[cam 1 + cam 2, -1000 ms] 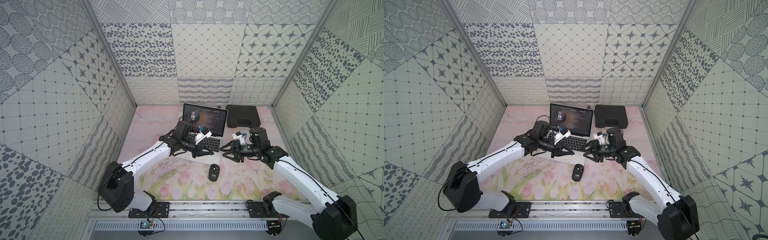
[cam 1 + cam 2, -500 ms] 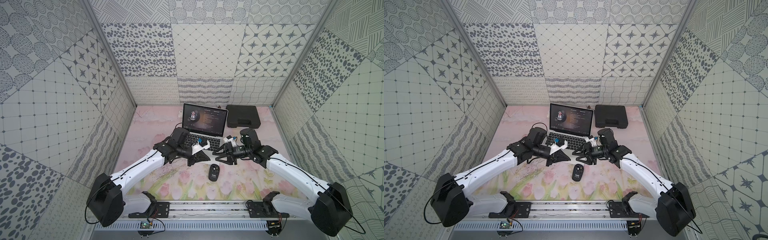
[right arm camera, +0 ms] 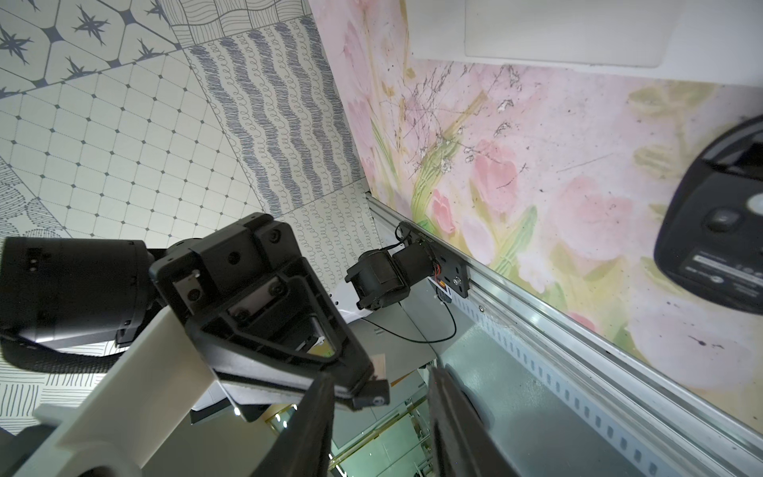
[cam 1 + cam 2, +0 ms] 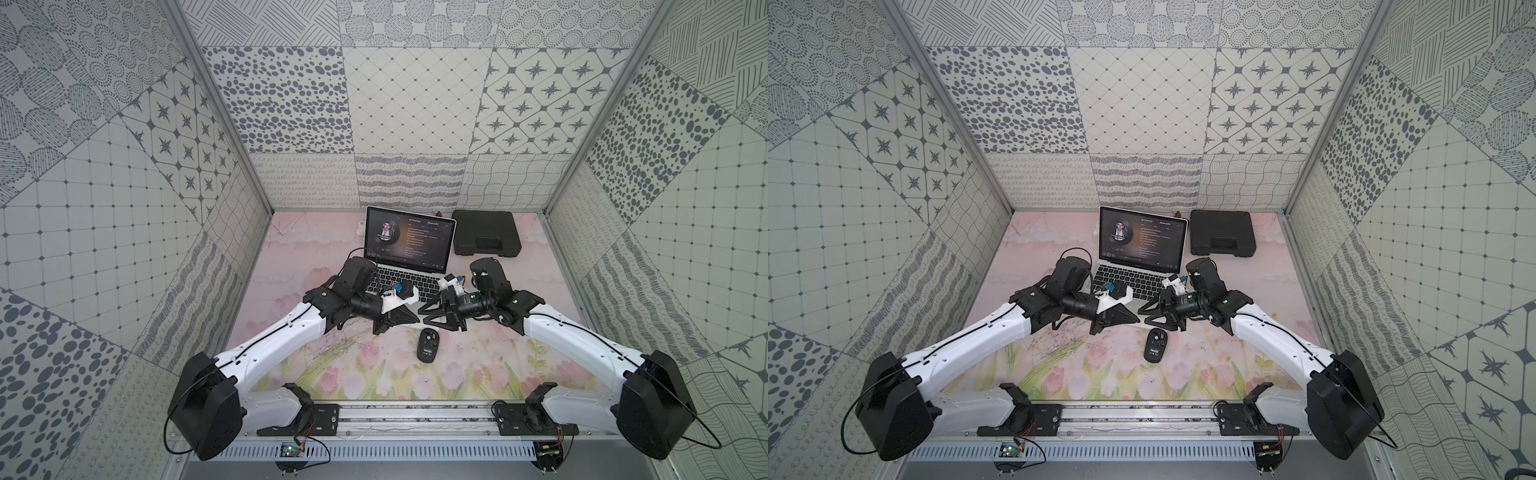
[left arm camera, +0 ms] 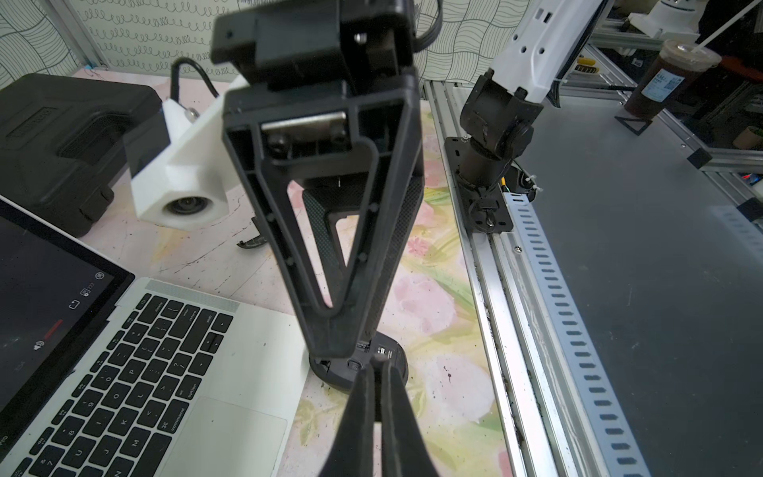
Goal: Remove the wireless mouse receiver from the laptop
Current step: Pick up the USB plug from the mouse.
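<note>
Wireless mouse receiver (image 3: pixel 373 394): I take it to be the small black stub pinched at the very tip of the left tool (image 5: pixel 377 365), clear of the laptop (image 4: pixel 409 243) and held above the bench (image 4: pixel 357 374). It is too small to make out in either top view, and in the left wrist view it is lost against the dark mouse (image 5: pixel 384 355) behind it.

The left tool's jaws are pressed almost together, with only a thin slit between the fingers (image 5: pixel 357 413).

The right tool (image 3: pixel 382 373) faces the left one tip to tip, just in front of the laptop's front edge. Its jaws stand partly apart, one finger on each side of the stub. I cannot tell whether either finger touches the wireless mouse receiver.

The laptop sits open near the back of the bench, roughly in the middle. Its dark screen shows a round portrait and lines of text, and its black keys face the arms. Both arms reach in over its front corners.

In both top views the mouse (image 4: pixel 428 344) (image 4: pixel 1155 350) lies on the floral bench surface just in front of the two tools. The right wrist view shows its labelled underside facing up.

A black plastic case (image 4: pixel 486 232) with a moulded handle lies closed beside the laptop, on the robot's right, near the back wall.
</note>
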